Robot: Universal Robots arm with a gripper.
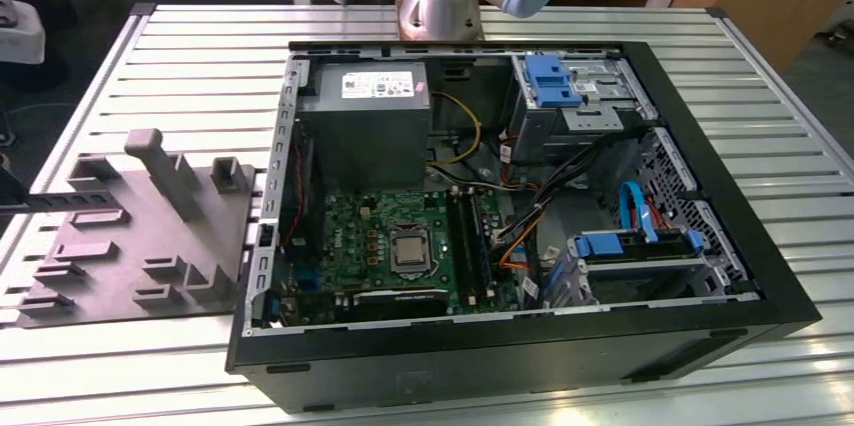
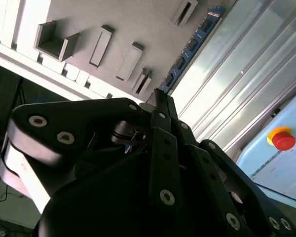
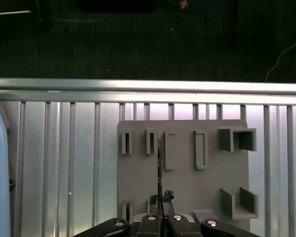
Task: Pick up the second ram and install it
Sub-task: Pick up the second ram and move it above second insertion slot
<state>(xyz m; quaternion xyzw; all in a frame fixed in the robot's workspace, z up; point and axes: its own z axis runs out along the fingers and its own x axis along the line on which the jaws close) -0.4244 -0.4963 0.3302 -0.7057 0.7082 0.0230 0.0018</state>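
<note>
In the second wrist view the ram (image 2: 190,47) is pinched between the fingers (image 2: 160,106) above the tray (image 2: 138,24) near the edge of the desk (image 2: 246,64); it is judged light, stiff, fragile, best held by its edges, off the chips.

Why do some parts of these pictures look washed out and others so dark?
In the second wrist view, glare whitens the table slats, and the end effector holding the second ram is a dark unlit mass. In the exterior view, the same slats gleam while the computer case shades its own interior.
</note>
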